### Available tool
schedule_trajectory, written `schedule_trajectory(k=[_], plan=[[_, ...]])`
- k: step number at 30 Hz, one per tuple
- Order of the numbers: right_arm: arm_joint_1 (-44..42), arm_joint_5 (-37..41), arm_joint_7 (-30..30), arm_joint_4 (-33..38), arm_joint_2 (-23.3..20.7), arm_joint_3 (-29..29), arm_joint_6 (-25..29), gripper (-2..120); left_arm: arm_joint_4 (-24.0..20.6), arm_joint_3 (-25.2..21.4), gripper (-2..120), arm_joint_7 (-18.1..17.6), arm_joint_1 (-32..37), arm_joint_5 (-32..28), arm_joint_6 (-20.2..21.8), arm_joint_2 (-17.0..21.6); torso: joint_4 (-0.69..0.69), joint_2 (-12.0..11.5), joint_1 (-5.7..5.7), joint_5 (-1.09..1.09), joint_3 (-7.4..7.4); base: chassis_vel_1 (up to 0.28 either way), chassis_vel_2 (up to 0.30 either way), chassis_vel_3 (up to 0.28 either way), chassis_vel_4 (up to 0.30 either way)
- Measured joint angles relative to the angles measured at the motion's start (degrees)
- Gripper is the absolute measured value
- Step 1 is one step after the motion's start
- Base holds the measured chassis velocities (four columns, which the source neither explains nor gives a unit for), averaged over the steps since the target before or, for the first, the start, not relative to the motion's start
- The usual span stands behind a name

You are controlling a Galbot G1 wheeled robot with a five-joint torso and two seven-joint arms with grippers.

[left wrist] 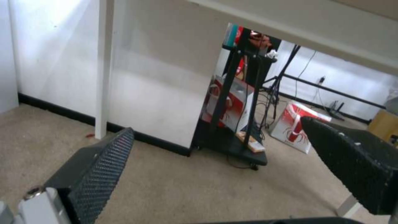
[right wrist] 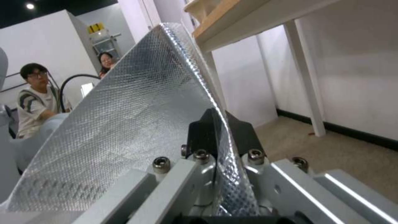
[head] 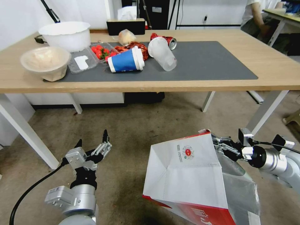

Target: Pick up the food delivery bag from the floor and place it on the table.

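In the head view, the food delivery bag (head: 190, 178) is sitting tilted near the floor (head: 131, 131), in front of the table (head: 275, 75) and toward the robot's right, its white side with the round red logo facing up. The right end effector (head: 218, 144) is clamping the bag's upper rim, while the left end effector (head: 92, 143) is hovering over bare carpet well apart from the bag, fingers spread. On the table's grey mat (head: 212, 62) a blue paper cup (head: 125, 61), a clear plastic cup (head: 162, 53) and a strawberry tray (head: 101, 52) are lying, with two bowls toward the table's left end. In the left wrist view, the left end effector (left wrist: 215, 155) is showing its two black pads wide apart above the carpet, facing a white table leg (left wrist: 104, 68) and a black shelf cart (left wrist: 236, 102). In the right wrist view, the right end effector (right wrist: 218, 130) is pinching the bag's silver foil lining (right wrist: 136, 118) between closed pads, under the table edge.
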Motion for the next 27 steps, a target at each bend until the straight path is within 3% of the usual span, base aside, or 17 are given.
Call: schedule_trajectory(k=[27], plan=[[-1.15,0.07,-0.16,1.53,-0.21,0.96,0.0,0,-0.31,0.24,100,0.24,0.22,0.14,-0.15,0.07,0.0,3.07,0.74,0.01,2.29,0.0,0.0,0.0,0.0]])
